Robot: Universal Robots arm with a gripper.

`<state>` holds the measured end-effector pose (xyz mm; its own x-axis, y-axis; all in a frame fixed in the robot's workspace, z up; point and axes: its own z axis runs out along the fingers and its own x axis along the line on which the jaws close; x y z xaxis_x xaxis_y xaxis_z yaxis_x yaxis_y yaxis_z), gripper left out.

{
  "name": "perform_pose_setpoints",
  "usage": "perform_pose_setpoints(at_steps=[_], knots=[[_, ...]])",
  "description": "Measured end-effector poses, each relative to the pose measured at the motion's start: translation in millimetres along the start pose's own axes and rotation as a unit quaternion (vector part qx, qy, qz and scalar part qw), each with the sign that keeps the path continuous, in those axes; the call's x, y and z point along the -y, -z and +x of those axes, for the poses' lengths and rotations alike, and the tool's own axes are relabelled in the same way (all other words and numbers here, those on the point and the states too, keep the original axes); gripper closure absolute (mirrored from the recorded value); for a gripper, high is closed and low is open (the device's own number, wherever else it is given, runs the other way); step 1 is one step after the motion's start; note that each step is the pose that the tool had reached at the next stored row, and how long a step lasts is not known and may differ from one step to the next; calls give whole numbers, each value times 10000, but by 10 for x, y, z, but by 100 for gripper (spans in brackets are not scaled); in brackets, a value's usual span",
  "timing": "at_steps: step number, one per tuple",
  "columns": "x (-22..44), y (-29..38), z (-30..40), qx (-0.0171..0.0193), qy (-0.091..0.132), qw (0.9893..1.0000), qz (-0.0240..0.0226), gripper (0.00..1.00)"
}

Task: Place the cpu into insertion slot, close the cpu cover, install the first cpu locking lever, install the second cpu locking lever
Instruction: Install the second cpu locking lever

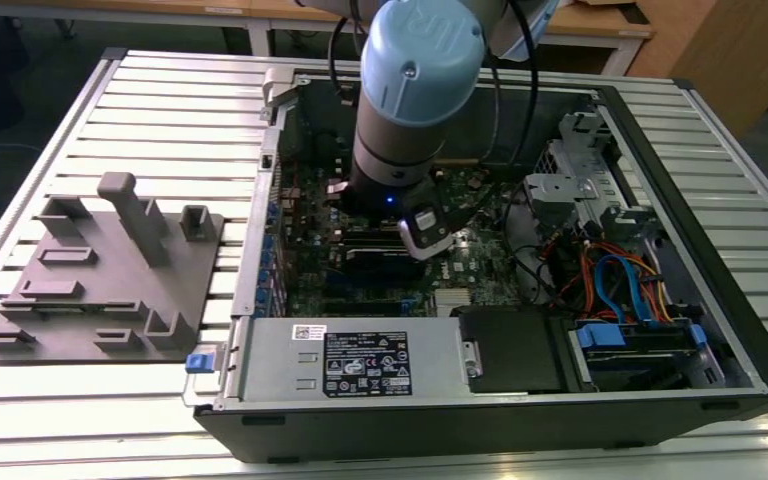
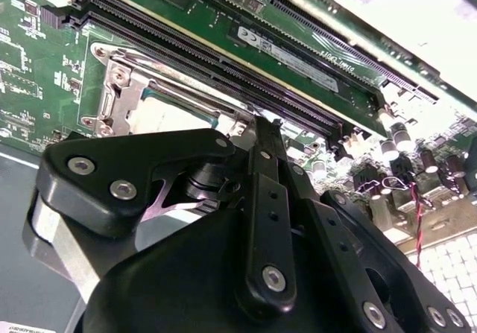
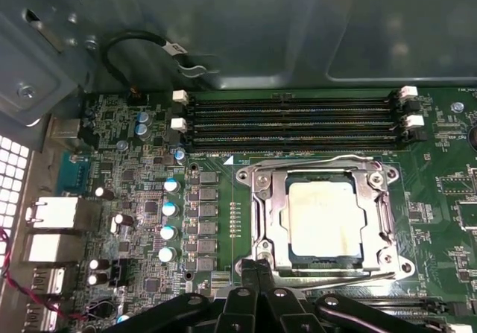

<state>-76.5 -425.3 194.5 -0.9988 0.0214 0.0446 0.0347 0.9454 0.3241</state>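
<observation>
The cpu is seen seated in the insertion slot, right of centre in the first wrist view, with the cpu cover lying closed around it. A locking lever is laid along the socket's upper edge. The gripper is positioned at the socket's lower left corner, its fingertips drawn narrowly together, nothing held. In the exterior view, the arm is lowered into the open computer case, centre frame, where the motherboard lies.
</observation>
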Motion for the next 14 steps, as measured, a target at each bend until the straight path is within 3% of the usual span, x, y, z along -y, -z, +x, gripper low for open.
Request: perform_pose_setpoints(at_steps=[10,14], knots=[[7,-20,8,-3,4,10000,-89,90],[7,-21,8,-3,4,10000,-93,90]])
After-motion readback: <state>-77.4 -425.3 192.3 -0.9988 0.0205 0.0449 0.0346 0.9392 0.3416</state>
